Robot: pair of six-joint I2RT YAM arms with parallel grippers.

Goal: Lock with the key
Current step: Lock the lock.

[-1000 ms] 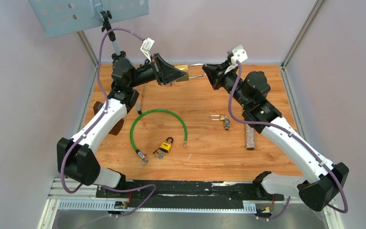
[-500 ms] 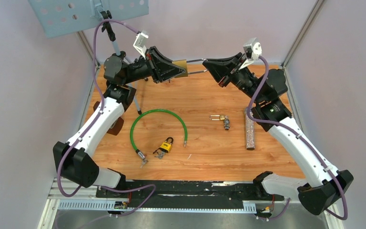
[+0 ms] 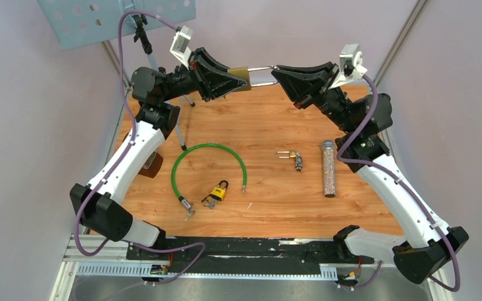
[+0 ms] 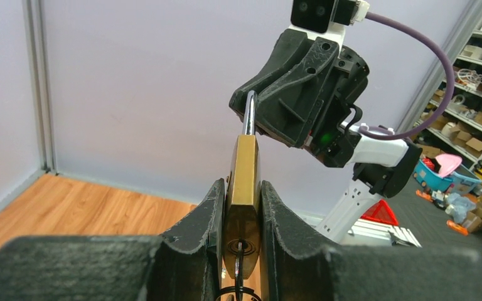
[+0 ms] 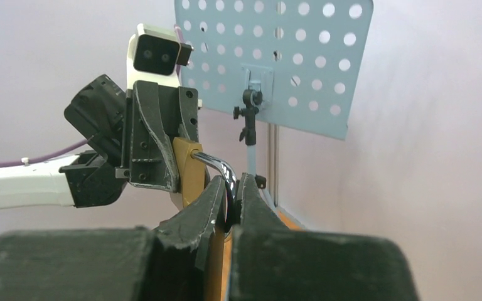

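brushed brass padlock body (image 4: 245, 179), shiny chrome shackle (image 5: 218, 165), matt black plastic left gripper fingers (image 4: 196, 219), smooth wood-grain table (image 3: 276, 132)

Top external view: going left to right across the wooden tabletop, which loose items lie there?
Brown object → green cable loop → small brass padlock → glittery tube. The yellow padlock lies within the loop's span, so it is left out of the order.
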